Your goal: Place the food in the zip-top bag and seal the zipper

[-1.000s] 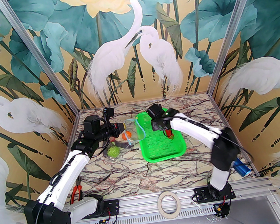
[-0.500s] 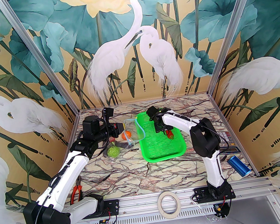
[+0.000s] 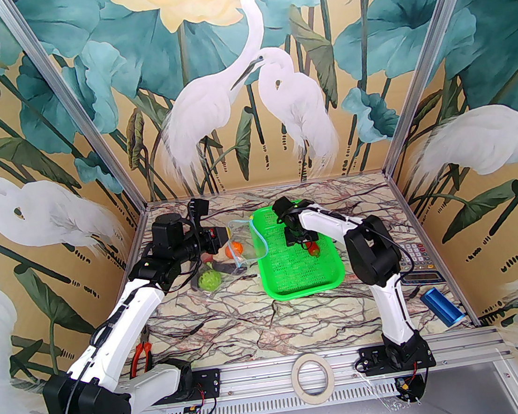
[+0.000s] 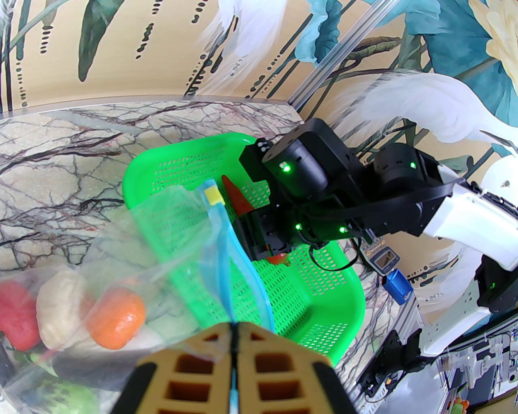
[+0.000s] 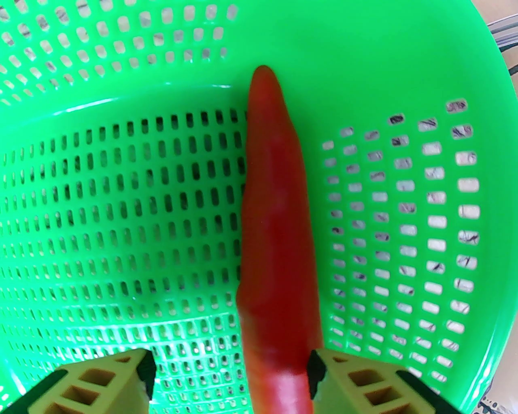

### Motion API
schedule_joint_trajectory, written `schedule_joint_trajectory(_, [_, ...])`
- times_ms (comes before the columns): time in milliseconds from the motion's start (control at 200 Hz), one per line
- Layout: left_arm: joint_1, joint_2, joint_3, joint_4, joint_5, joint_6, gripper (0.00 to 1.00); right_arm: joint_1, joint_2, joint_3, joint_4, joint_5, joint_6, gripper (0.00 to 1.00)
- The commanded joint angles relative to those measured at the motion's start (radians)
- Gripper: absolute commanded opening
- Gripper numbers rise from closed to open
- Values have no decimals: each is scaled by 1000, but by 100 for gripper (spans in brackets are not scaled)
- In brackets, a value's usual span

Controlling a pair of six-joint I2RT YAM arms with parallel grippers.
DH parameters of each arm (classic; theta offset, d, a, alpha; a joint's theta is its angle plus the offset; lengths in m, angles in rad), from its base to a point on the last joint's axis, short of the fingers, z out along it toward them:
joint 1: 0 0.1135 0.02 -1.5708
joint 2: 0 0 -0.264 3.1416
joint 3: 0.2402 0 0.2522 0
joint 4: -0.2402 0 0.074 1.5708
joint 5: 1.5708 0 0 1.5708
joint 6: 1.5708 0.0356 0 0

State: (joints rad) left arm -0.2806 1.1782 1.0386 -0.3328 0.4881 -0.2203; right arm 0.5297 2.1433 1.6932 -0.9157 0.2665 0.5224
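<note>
Right wrist view shows the red chili (image 5: 275, 222) lying at frame centre in the green mesh basket (image 5: 121, 202), between the spread, unclosed fingers of the right gripper (image 5: 230, 376). It looks light, hard and slippery, so its thick lower part seems the best hold. At the bottom of the left wrist view the left gripper (image 4: 234, 364) is clenched on the limp zip-top bag (image 4: 170, 242) at its blue zipper (image 4: 222, 250); no writing is readable.

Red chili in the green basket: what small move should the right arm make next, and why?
Probably close the right tool on the red chili: its open jaws straddle it in the green basket, while the left tool, shut on the zip-top bag at its zipper, holds the mouth open.
</note>
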Motion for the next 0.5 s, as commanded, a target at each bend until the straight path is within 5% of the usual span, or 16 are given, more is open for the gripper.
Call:
schedule_joint_trajectory(0, [8,-11,-7,1,-1,14,9,-5,16,-25,66,-99,-2,66])
schedule_joint_trajectory(130, [9,-9,-9,4,-2,13,9,-5,-3,-54,105,-139,4,56])
schedule_joint_trajectory(495, [9,1,-7,13,5,7,10,-7,-102,-121,192,-301,20,58])
